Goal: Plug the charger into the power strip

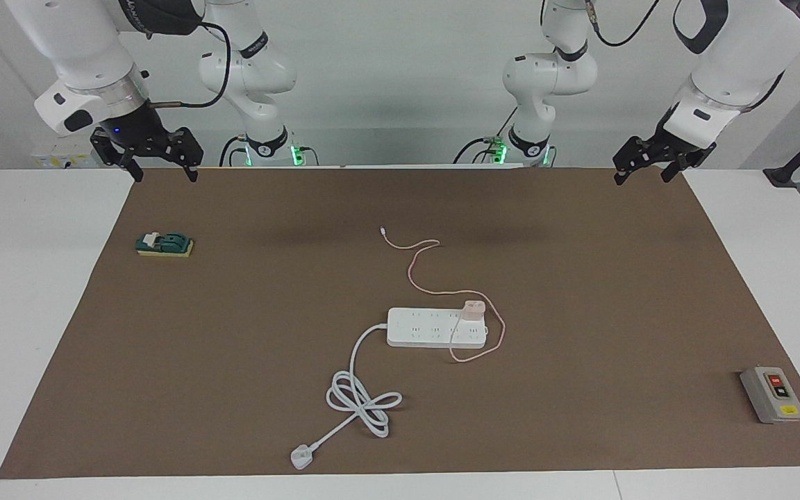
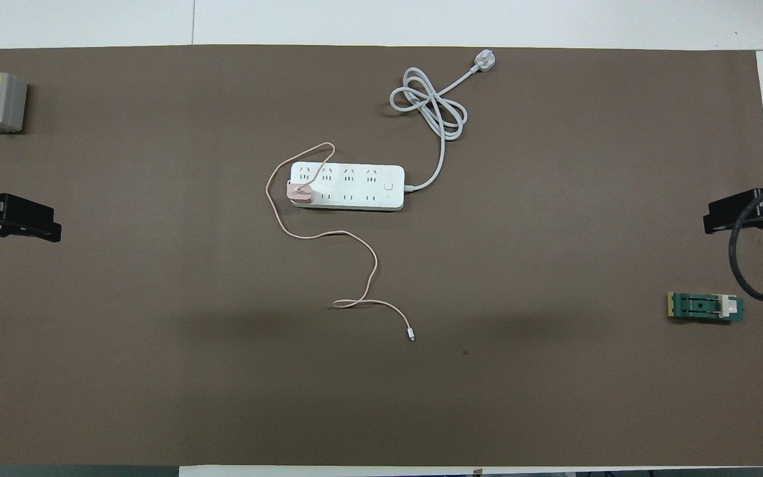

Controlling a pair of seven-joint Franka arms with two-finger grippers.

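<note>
The white power strip (image 1: 428,328) lies flat in the middle of the brown mat (image 1: 580,278). The pale pink charger (image 1: 473,309) sits upright on the strip's end toward the left arm, in a socket on the row nearer the robots. Its thin pink cable (image 1: 419,260) loops off the strip and trails toward the robots. The strip (image 2: 355,189) and charger (image 2: 301,191) also show in the overhead view. My left gripper (image 1: 643,177) hangs open and empty over the mat's edge at its own end. My right gripper (image 1: 165,175) hangs open and empty over the edge at its own end.
The strip's thick white cord (image 1: 362,399) lies coiled farther from the robots, ending in a white plug (image 1: 301,457). A grey box with a red and black switch (image 1: 772,394) stands toward the left arm's end. A small green block (image 1: 164,244) lies toward the right arm's end.
</note>
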